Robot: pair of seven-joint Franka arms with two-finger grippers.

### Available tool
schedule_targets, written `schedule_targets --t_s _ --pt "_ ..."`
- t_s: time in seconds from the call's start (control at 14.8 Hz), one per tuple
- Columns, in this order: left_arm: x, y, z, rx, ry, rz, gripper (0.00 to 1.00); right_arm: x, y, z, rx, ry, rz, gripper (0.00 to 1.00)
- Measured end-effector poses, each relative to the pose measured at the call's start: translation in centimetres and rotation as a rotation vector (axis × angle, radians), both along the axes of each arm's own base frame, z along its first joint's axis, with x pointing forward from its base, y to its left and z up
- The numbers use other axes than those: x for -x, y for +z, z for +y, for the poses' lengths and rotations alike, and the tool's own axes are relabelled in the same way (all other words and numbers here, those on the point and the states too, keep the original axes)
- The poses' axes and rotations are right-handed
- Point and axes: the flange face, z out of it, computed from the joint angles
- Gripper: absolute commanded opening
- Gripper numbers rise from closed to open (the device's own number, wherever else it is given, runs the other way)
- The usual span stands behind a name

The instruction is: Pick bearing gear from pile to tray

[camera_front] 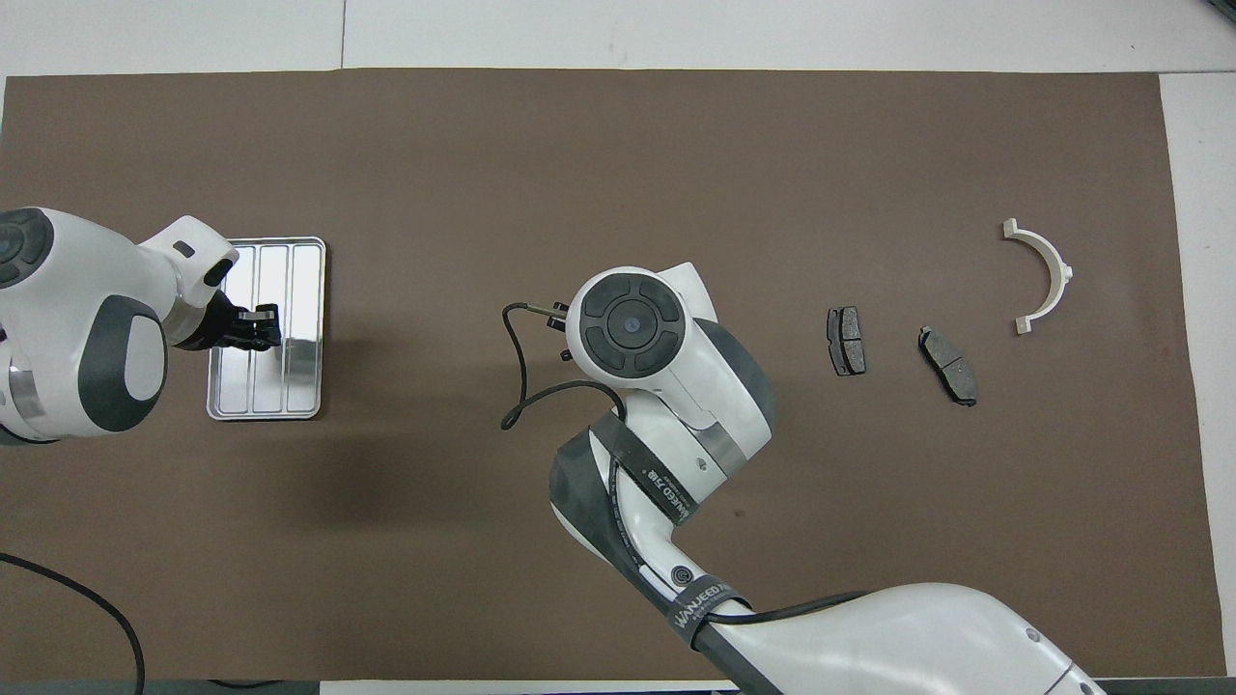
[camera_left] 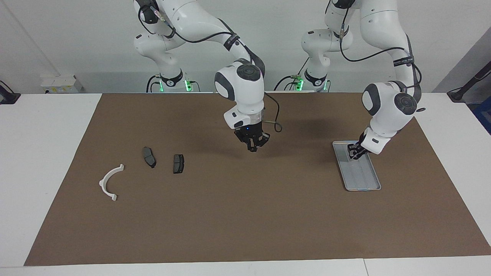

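Silver-grey tray (camera_left: 360, 174) looks bare | left fingers (camera_left: 355, 150) low over it, near-shut, hold unclear | right fingers (camera_left: 253, 145) shut mid-counter, nothing seen held | brake pads (camera_left: 178, 163), white arc (camera_left: 109, 182) unpicked; no bearing gear seen.

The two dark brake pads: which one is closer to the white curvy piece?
The brake pad lying beside the white arc; the other pad sits toward the table's middle.
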Motion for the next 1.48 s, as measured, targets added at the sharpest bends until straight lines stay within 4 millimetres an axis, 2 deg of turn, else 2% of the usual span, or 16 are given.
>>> schedule_targets --t_s 0.13,0.4,0.74,0.81,0.94,1.01,1.08,1.21,1.35,1.48 --pt "0.5 -0.9 0.0 0.0 0.0 -0.002 0.0 -0.1 -2.0 -0.2 0.004 0.018 0.006 0.0" --pt "0.7 -1.3 0.0 0.0 0.001 -0.006 0.0 -0.9 -4.8 -1.4 0.009 0.051 0.012 0.0" --pt "1.4 -2.5 0.0 -0.001 0.0 -0.017 0.0 -0.8 -6.2 -1.7 0.016 0.066 0.022 0.0" --pt "1.5 -2.6 0.0 -0.001 -0.001 -0.017 0.07 -0.8 -6.3 -1.7 0.017 0.067 0.024 0.0" --pt "1.5 -2.7 0.0 -0.001 -0.001 -0.019 0.38 -0.8 -6.5 -1.8 0.018 0.065 0.026 0.0" --pt "1.5 -2.6 0.0 -0.001 -0.001 -0.02 0.44 -0.9 -6.5 -1.9 0.018 0.064 0.026 0.03" --pt "1.5 -2.6 0.0 -0.001 -0.001 -0.02 0.51 -0.9 -6.5 -2.0 0.018 0.063 0.026 0.3" --pt "1.5 -2.6 0.0 -0.001 -0.002 -0.021 0.64 -1.1 -6.5 -2.2 0.018 0.058 0.026 0.61" --pt "1.4 -2.5 0.0 -0.001 -0.002 -0.024 0.65 -1.2 -6.5 -2.4 0.018 0.055 0.026 0.69" --pt "1.1 -1.4 -0.2 0.0 -0.005 -0.022 0.65 -1.6 -6.1 -2.5 0.013 0.05 0.019 0.69"
